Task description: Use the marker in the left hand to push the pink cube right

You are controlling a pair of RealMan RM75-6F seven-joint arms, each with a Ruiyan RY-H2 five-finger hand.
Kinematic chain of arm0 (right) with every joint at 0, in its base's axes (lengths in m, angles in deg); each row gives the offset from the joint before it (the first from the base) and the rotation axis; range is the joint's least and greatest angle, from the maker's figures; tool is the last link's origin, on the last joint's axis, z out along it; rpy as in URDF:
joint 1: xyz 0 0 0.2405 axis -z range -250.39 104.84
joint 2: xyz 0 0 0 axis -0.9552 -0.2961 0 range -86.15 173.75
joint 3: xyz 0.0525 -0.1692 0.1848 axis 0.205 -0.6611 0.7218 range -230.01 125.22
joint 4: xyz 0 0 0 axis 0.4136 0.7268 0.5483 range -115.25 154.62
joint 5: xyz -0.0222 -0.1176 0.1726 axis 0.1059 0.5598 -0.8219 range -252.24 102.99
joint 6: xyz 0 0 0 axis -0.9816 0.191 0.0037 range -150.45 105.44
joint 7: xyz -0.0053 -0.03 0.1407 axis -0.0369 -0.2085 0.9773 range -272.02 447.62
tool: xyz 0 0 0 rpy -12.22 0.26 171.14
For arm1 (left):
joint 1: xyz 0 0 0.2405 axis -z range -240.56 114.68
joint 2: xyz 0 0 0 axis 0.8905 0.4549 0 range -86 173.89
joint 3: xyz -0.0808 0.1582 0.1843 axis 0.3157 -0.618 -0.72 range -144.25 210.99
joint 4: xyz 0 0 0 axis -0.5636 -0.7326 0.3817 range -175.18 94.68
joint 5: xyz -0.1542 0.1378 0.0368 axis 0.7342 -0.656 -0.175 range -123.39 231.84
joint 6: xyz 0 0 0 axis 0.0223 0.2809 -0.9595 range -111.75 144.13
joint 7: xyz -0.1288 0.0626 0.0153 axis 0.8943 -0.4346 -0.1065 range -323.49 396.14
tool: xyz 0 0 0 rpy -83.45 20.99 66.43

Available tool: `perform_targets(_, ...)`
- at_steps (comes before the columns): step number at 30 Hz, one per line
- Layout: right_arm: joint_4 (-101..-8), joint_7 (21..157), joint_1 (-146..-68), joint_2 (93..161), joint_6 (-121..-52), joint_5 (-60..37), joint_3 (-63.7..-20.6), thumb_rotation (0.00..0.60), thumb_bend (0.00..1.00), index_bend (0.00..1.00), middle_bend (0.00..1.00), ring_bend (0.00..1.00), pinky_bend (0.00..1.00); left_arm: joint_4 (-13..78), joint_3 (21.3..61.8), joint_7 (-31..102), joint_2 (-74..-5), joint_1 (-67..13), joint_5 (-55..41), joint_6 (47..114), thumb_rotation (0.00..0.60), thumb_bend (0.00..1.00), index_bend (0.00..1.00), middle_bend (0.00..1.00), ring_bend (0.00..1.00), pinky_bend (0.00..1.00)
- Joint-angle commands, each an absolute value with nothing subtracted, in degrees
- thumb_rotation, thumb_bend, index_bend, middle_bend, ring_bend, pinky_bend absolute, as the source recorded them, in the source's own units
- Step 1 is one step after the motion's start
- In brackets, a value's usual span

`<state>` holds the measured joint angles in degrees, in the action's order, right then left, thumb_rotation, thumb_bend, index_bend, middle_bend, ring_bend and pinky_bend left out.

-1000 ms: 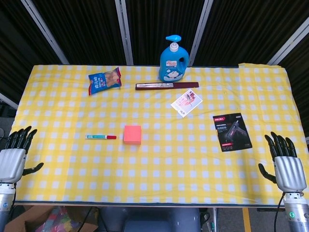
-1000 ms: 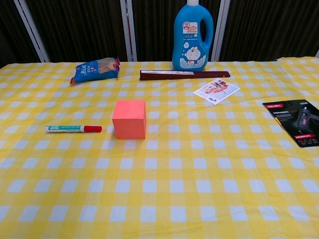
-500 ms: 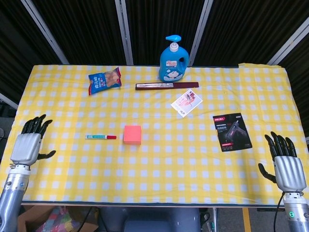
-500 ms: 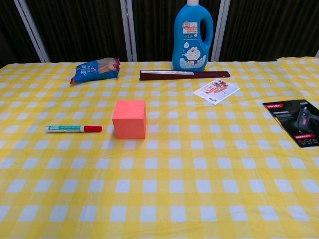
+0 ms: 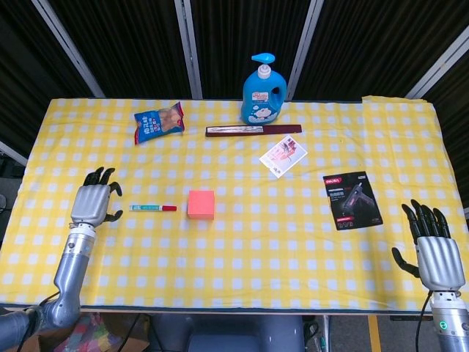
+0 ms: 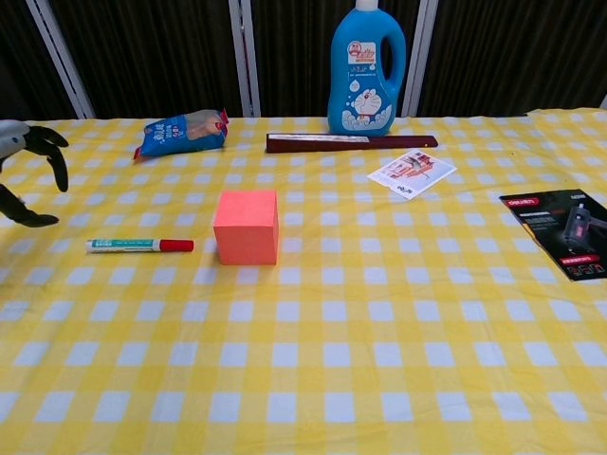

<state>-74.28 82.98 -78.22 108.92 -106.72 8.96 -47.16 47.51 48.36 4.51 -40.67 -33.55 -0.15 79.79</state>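
The pink cube (image 5: 201, 204) (image 6: 247, 226) sits on the yellow checked cloth, left of the table's middle. Just to its left lies the marker (image 5: 153, 208) (image 6: 139, 245), green-bodied with a red cap pointing at the cube; a small gap separates them. My left hand (image 5: 94, 201) (image 6: 27, 171) hovers left of the marker's tail, fingers apart and slightly curved, holding nothing. My right hand (image 5: 434, 248) stays at the table's near right corner, fingers spread and empty; the chest view does not show it.
A blue snack bag (image 5: 157, 122) lies at the back left. A blue soap bottle (image 5: 263, 91) stands at the back middle behind a dark flat bar (image 5: 253, 130). A printed card (image 5: 283, 155) and a black glue-gun package (image 5: 352, 199) lie to the right.
My left hand has moved from the table's left edge in toward the marker and now shows in the chest view. Marker, cube and right hand have not moved.
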Motion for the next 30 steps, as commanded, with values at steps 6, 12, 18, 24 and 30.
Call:
perform_targets(6, -74.36, 83.86, -78.28, 108.79, -106.55, 9.04, -47.17, 0.600, 0.38, 0.00, 0.00, 0.00, 0.00, 41.30, 47.96, -0.55, -47.75, -29.10, 4.74, 78.82, 0.600, 0.33, 0.47, 0.09, 0.00, 0.10)
perform_targets(12, -74.37, 84.08, -78.30, 108.77, -106.51, 8.97, -47.13, 0.600, 0.38, 0.00, 0.00, 0.00, 0.00, 38.74, 47.39, -1.53, -49.84, -27.89, 6.48, 78.21, 0.600, 0.35, 0.47, 0.09, 0.00, 0.10)
perform_targets(18, -74.39, 84.21, -78.32, 108.76, -106.59, 9.03, -47.08, 0.600, 0.38, 0.00, 0.00, 0.00, 0.00, 36.46, 47.48, -1.60, -51.85, -26.74, 7.88, 77.67, 0.600, 0.35, 0.47, 0.09, 0.00, 0.10)
perform_targets(24, -74.34, 84.33, -78.35, 108.76, -106.48, 9.00, -47.10, 0.600, 0.38, 0.00, 0.00, 0.00, 0.00, 34.92, 47.07, -2.18, -53.23, -25.82, 8.73, 77.23, 0.600, 0.35, 0.47, 0.09, 0.00, 0.10)
perform_targets(30, -74.40, 84.32, -78.31, 108.77, -106.62, 9.02, -47.09, 0.600, 0.38, 0.00, 0.00, 0.00, 0.00, 33.08, 47.07, -2.25, -54.74, -25.06, 9.60, 76.91, 0.600, 0.35, 0.47, 0.09, 0.00, 0.10)
